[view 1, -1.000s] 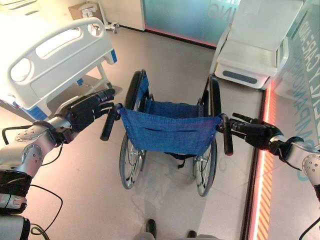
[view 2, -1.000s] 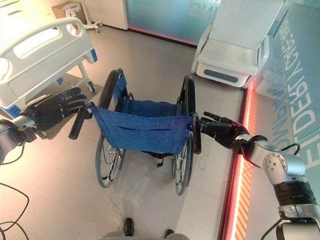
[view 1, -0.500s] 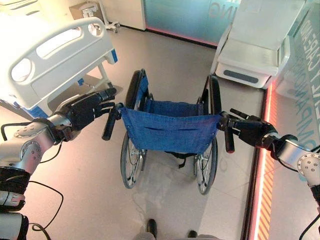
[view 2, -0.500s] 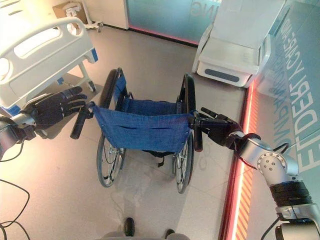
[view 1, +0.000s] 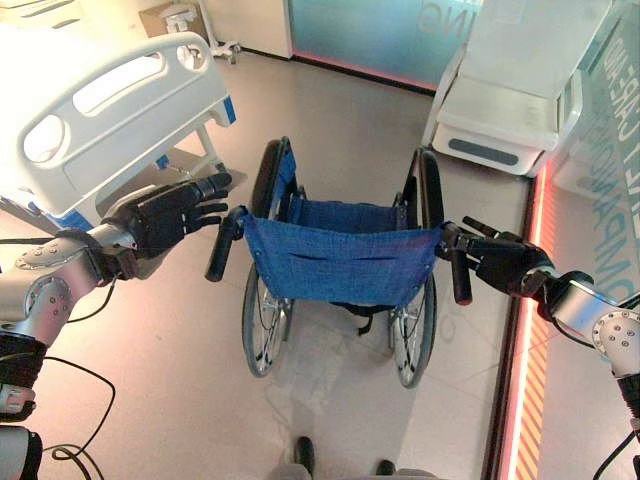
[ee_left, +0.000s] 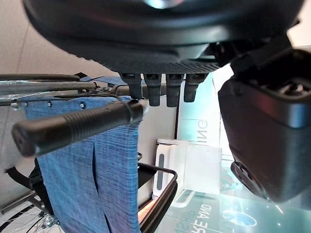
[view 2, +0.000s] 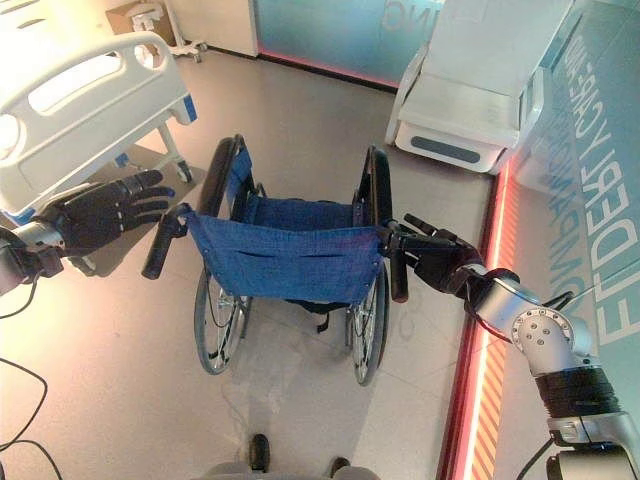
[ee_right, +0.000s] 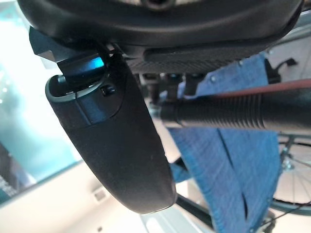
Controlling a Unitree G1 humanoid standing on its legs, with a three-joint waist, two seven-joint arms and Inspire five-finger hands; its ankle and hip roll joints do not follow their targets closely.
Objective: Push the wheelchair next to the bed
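Wheelchair dead centre, barely shifted over last second. Right robot hand at 3 o'clock has closed in on right push handle, fingers straight, no grip. Left robot hand at 9 o'clock, fingers straight, just short of left push handle. Bed at 10 o'clock, well apart; push not begun.

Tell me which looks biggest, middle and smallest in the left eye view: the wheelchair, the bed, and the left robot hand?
1. Bed, though the view's edge cuts it off.
2. Wheelchair. It looks close to the bed in size and sits nearer the camera, so these two are hard to rank.
3. Left robot hand, clearly smallest.
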